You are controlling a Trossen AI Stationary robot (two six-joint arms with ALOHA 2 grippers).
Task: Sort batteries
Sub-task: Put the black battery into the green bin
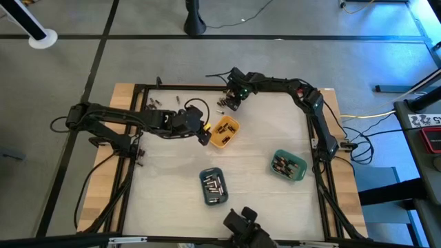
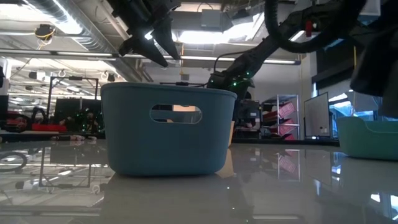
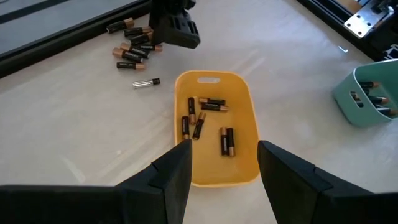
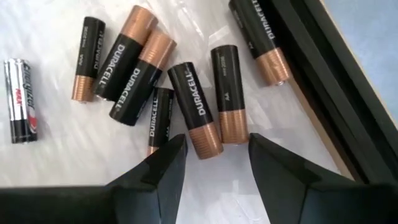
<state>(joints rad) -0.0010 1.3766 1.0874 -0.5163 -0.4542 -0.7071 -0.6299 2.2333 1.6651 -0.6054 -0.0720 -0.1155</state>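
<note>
Near edge of the table, 6 o'clock: slate-blue tray [image 1: 213,186] holding silvery cells; green tray [image 1: 288,165] at 4 o'clock of centre holding dark ones. Neither arm is near them.

Centre: left gripper [image 3: 219,171] hovers over the near rim of the orange tray [image 3: 242,106]. Fingers apart, nothing between them. Several black-and-copper batteries [image 3: 208,121] lie loose in that tray. Looks like a drop-off just completed, or a pause above the bin.

Far edge, 12 o'clock: right gripper [image 4: 211,163] hangs low over the unsorted pile [image 4: 165,81] next to the black frame rail [image 4: 336,68]. Fingers apart, straddling the copper ends of two cells lying side by side, touching neither as far as I can tell. One silver-and-red cell [image 4: 20,99] lies apart from the pile. A second loose scatter [image 1: 162,103] lies at 11 o'clock on the table.

Step in hand, my read: right arm is lining up a pick from the pile.

Next move calls for:
- isolate one cell; the two below are nearly touching, so risk of a double grab
- descend, close across the body, not the end
- carry black-and-copper to the orange tray
</note>
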